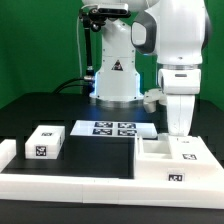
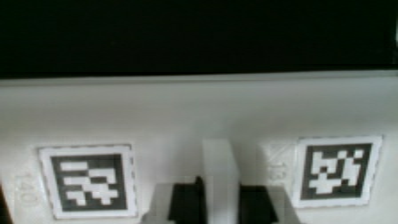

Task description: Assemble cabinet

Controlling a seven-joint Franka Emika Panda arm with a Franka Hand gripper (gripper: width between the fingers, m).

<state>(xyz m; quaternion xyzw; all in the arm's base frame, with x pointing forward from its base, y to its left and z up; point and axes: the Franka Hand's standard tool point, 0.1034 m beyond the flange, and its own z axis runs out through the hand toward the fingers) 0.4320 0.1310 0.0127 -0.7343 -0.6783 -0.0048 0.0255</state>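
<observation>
Cabinet [image 1: 158, 155] low on the counter [image 1: 30, 112] at the exterior view's right, just behind the rail [image 1: 90, 186]. In the wrist view fills most of the frame [image 2: 196, 115], with a thin upright rib between two square tags [image 2: 86, 182]. Tool [image 1: 178, 130] down on it from above, dark fingers [image 2: 183, 203] either side of that rib. Clamped on the rib, most likely, not merely astride it.

Likely trouble from here:
- A slip, since the plastic looks smooth and the rib offers little to bite on.
- A tilt or swing on lifting, if the hold sits off the body's middle.
- A knock against the rail, which lies close in front.
- A jam instead of a clean fit, if the part goes skewed.

Looks hard, matte white, boxy, with straight walls and crisp edges. Tags flat, black on white.

Further out, a small white box [image 1: 45, 142] with its own tag, well apart at the exterior view's left. Marker board [image 1: 112, 128] thin and flat between the two, a little behind. Counter black and dull, probably with little grip against sliding.
</observation>
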